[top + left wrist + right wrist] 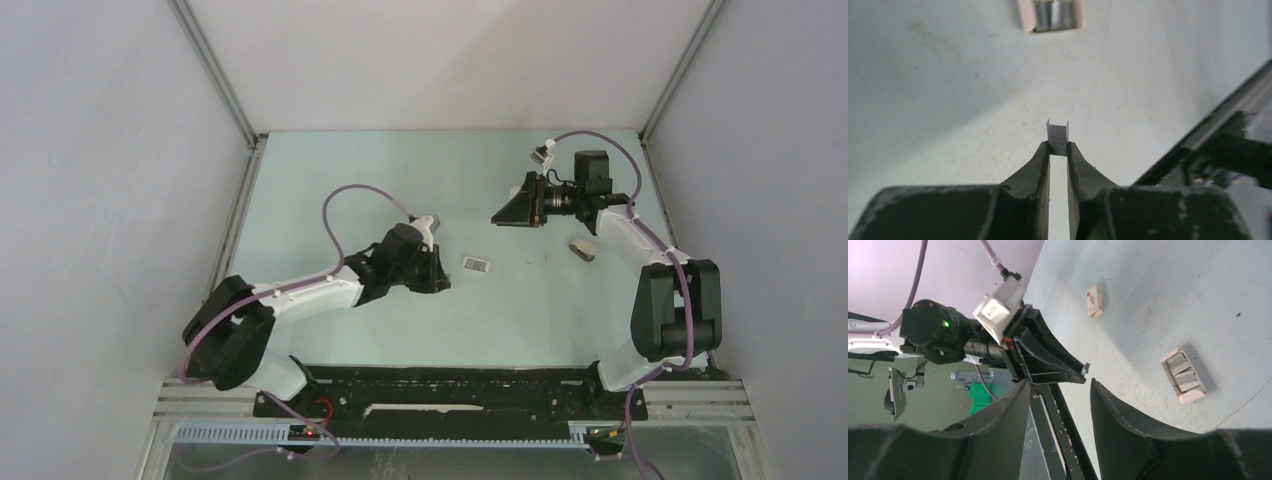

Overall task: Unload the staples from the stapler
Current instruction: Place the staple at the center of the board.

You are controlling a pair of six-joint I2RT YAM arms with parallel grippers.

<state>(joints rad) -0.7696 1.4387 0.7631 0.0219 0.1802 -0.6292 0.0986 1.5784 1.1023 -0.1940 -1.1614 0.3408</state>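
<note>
A short strip of staples [1057, 136] is pinched between the tips of the left gripper [1058, 150] and is seen at the centre of the left wrist view, apparently lifted off the tabletop [948, 100]. An open tray [1025, 17] of more staple strips is caught at the top edge of that frame, ahead of the tips. The right gripper [1059, 386] is spread apart and nothing is held in it. The strip is judged to be out, with only the putting down left. No stapler can be made out for certain, so whether it is emptied cannot be told.
</note>
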